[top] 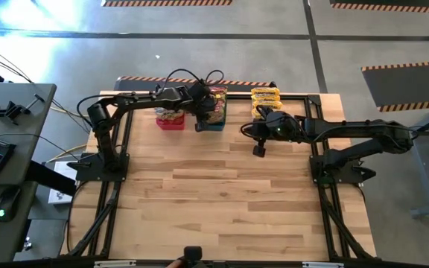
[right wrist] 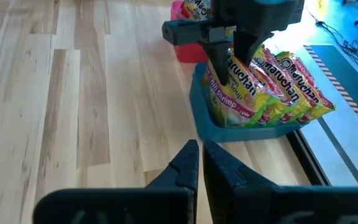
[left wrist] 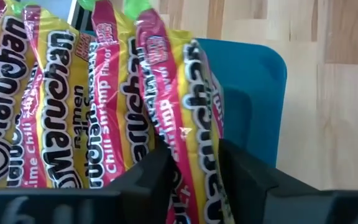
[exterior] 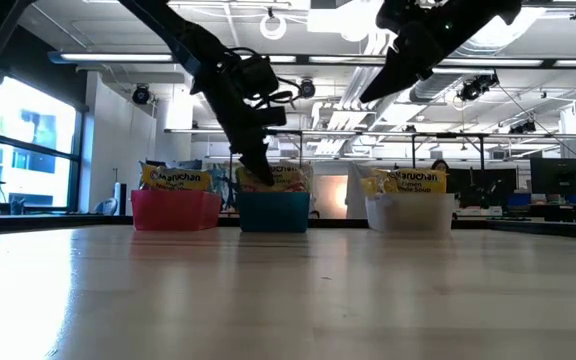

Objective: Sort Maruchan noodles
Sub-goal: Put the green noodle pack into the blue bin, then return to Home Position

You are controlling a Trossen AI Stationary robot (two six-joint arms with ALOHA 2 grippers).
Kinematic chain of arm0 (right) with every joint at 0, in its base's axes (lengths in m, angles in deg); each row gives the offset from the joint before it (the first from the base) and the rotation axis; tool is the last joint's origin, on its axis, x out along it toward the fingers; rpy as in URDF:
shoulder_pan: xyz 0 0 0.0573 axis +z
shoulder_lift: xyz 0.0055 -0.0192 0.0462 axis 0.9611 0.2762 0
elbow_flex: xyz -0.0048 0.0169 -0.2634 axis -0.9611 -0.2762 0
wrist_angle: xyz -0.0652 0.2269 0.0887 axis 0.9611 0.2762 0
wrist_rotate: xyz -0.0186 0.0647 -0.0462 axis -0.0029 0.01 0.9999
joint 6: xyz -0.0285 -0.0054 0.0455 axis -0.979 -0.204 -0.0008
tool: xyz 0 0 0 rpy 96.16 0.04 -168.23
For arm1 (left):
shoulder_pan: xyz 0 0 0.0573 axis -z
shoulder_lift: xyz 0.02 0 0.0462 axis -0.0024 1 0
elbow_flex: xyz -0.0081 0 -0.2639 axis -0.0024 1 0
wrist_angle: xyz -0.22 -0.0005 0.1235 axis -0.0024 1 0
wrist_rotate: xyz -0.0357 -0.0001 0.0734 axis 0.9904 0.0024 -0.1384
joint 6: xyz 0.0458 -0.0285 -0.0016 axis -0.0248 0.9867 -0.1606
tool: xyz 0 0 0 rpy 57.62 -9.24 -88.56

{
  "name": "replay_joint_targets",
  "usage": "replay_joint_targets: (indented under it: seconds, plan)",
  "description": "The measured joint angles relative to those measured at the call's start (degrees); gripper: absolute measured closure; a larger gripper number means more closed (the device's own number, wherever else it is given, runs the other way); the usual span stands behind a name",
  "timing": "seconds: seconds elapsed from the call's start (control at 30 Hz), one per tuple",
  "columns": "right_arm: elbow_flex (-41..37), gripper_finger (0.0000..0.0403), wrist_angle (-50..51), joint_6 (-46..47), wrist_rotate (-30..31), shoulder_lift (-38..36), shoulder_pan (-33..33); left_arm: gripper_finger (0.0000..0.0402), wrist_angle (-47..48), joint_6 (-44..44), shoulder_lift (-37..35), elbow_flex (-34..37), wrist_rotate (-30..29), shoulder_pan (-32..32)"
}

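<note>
Pinched between the left gripper [left wrist: 194, 171] fingers, a noodle packet [left wrist: 173, 118] stands in the blue bin [right wrist: 253, 127]; lifting before release could drag it out. Right gripper [right wrist: 201, 165], closed and empty, hovers nearby.

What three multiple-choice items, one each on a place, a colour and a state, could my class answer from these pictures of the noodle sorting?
1. Where is the left gripper?
A. At the blue bin
B. Over the clear bin
C. At the table's near edge

2. What colour is the bin farthest left in the low view?
A. Green
B. Pink
C. Black

3. How are the right gripper's fingers?
A. Wide open
B. Holding a packet
C. Close together, holding nothing

Answers:
1 A: its fingers straddle a Maruchan packet standing in the blue bin.
2 B: the pink bin stands left of the blue one.
3 C: the right wrist view shows the fingers nearly touching over bare table.
</note>
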State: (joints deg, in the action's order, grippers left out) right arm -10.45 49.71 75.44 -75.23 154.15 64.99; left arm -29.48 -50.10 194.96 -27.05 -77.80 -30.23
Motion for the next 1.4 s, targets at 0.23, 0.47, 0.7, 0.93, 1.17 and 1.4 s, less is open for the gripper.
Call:
replay_joint_targets:
  seconds: [0.23,0.47,0.7,0.93,1.17,1.4]
  plan:
    - [0.0,0.0398,0.5,0.0,0.0,0.0,0.0,0.0241,-0.2,-0.3,-2.2,0.1,0.0,0.1]
    - [0.0,0.0398,0.5,-0.5,0.0,0.0,0.0,0.0221,-0.8,-0.2,-6.2,0.1,0.1,0.1]
    - [-1.7,0.0402,-2.3,-4.3,0.0,-0.2,0.0,0.0241,-6.6,2.4,-12.1,1.2,8.0,0.1]
    - [-11.2,0.0402,-14.6,-3.9,-2.0,-3.6,0.0,0.029,-32.6,10.1,-17.4,16.3,18.6,1.0]
    - [-21.1,0.0403,-26.5,-1.3,-5.1,-10.6,0.0,0.0343,-56.4,15.2,-22.0,32.1,18.7,2.4]
    - [-29.8,0.0403,-33.2,1.4,-2.6,-19.3,0.0,0.0381,-67.1,19.1,-25.6,42.6,18.7,2.4]
